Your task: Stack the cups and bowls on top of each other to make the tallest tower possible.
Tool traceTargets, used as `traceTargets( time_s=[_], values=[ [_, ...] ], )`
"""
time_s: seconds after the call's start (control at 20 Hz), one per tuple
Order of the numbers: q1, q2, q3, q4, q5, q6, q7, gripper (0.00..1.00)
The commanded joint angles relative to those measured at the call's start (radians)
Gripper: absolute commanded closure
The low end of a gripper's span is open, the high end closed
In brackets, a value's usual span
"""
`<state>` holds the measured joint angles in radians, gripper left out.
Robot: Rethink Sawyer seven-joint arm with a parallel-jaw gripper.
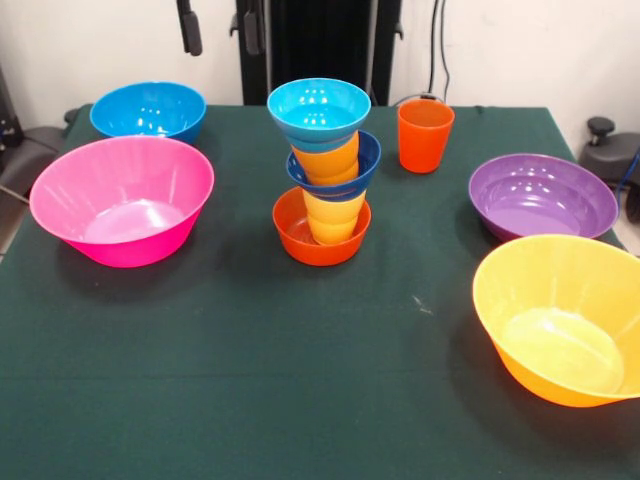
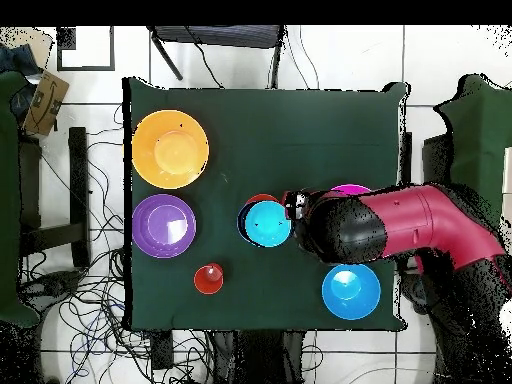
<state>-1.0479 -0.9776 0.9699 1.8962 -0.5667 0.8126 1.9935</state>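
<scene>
Five stacked pieces form the tower [image 1: 322,175] at table [image 1: 250,380] centre, cyan bowl [image 1: 318,108] topmost. Gripper [image 2: 292,206] sits just beside it, overhead; finger spacing cannot be told.

Front view: camera sits high across the table [image 1: 250,400] from the robot, facing its pedestal [image 1: 320,45] at the top edge, angled steeply down. Close in; the table fills most of the picture and its near corners are cut off.

Overhead view: camera high above, looking straight down, robot base at the bottom. Farther off; the whole table [image 2: 300,130] shows, with floor around it.

Shared: the table top and the things on it, e.g. the tower [image 1: 322,170] [image 2: 266,222] near the middle. Overhead is turned half round against the front.
</scene>
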Motion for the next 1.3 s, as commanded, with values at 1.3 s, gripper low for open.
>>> traceTargets(
  time_s=[1.3],
  values=[
    [0.035, 0.066, -0.224, 0.215, -0.275, -0.278, 0.013, 0.00]
  ],
)
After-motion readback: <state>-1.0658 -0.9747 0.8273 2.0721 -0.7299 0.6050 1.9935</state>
